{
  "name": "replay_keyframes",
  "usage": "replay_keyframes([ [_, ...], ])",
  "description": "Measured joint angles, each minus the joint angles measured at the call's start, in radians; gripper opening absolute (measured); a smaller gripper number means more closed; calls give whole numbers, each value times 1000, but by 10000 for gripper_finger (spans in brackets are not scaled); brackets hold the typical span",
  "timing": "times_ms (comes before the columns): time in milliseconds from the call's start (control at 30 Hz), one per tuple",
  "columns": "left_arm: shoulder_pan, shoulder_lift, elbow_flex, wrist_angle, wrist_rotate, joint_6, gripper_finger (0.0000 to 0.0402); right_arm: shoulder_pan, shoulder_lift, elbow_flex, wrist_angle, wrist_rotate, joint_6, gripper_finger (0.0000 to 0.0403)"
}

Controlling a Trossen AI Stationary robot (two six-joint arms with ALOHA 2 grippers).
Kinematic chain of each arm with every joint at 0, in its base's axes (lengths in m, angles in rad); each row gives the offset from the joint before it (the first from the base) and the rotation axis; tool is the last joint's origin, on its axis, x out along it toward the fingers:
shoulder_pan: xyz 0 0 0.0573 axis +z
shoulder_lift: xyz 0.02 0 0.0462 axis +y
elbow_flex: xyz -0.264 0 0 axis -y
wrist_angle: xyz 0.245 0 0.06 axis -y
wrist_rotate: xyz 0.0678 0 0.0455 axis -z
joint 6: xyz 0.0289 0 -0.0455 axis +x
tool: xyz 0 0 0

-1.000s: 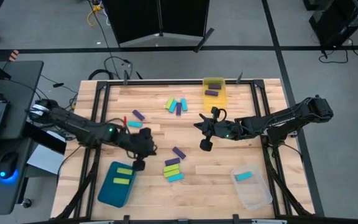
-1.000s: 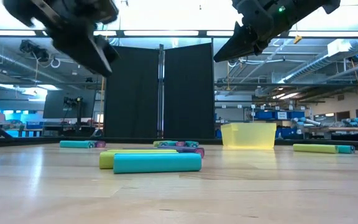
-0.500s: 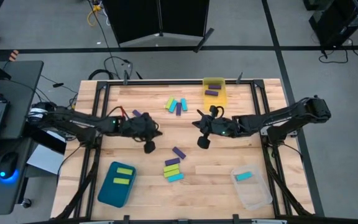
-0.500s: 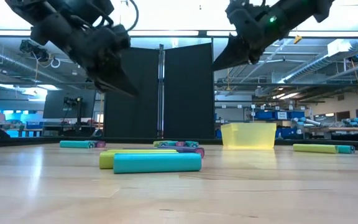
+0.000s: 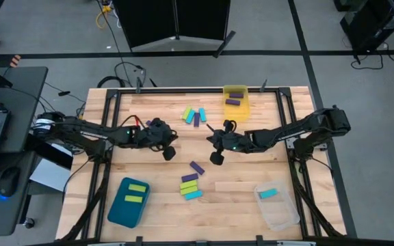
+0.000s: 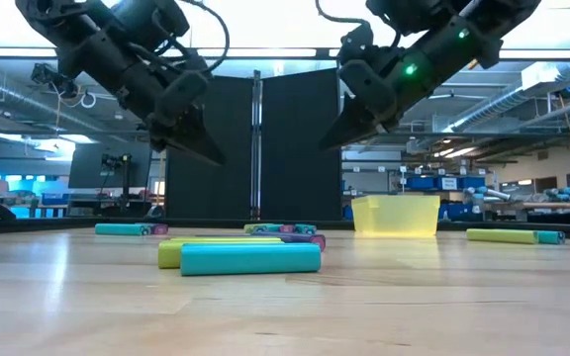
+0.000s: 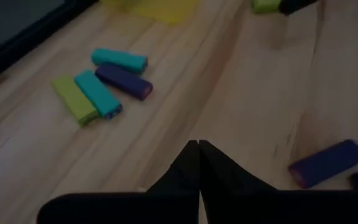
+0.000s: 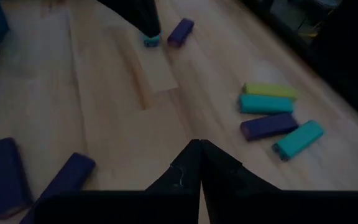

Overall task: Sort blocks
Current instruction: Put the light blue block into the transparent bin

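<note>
While the high view shows both arms over the table's middle, the wrist views show the left gripper (image 7: 199,152) and right gripper (image 8: 200,152) closed and empty, near the block cluster (image 5: 195,115) toward the far edge.

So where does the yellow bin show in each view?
High view: the yellow bin sits at the table's far edge, right of centre.
Low view: at the back, right of centre.
Left wrist view: only a sliver, beyond the cluster.
Right wrist view: not in it.
Shared landmark: the four-block cluster beside it.
</note>
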Motion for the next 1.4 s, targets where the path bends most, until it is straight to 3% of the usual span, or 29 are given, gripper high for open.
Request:
replay_keyframes([
  [167, 4, 44, -1, 54, -2, 1, 7, -9, 12, 0, 15, -30, 3, 16],
  [533, 16, 66, 0, 123, -42, -8, 7, -69, -125, 1, -158, -31, 31, 38],
  [600, 25, 66, 0, 142, -34, 1, 7, -85, -128, 1, -156, -71, 42, 39],
  [767, 66, 66, 0, 179, 35, 20, 7, -123, -77, 1, -108, -152, 71, 39],
  [1133, 136, 66, -3, 198, 120, -2, 7, -188, 78, 0, 15, -161, 107, 67],
  [1400, 155, 66, -148, 406, 122, -88, 7, -201, 59, 0, 25, -148, 107, 105],
])
